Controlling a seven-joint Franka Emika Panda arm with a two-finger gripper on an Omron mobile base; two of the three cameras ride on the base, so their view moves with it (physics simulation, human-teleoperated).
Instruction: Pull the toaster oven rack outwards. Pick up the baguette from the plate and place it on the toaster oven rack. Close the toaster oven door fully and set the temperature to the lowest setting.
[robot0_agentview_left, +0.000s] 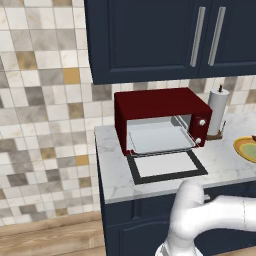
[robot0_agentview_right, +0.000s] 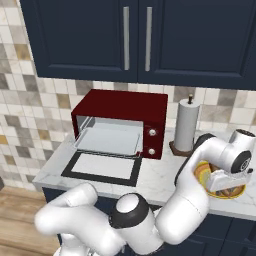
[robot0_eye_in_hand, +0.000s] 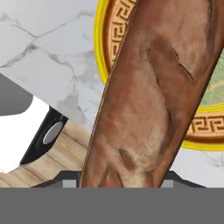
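The fingers (robot0_agentview_right: 226, 186) sit low over the plate (robot0_agentview_right: 201, 172) at the right of the right base view, partly closed around the baguette (robot0_eye_in_hand: 153, 100), apparently gripping it, though the tips are hidden. If the grip is off-centre, the long loaf could tilt and slip out on lifting. It is crusty, golden-brown and scored; the plate is glossy yellow with a patterned rim, on a marbled surface (robot0_agentview_right: 155, 180). At centre-left the red oven (robot0_agentview_right: 125, 112) stands open, door (robot0_agentview_right: 102, 167) flat, grey metal rack (robot0_agentview_right: 107, 140) pulled out.

Red toaster oven (robot0_agentview_left: 160, 107), door (robot0_agentview_left: 167, 167) flat open, rack (robot0_agentview_left: 160, 139) partly out.
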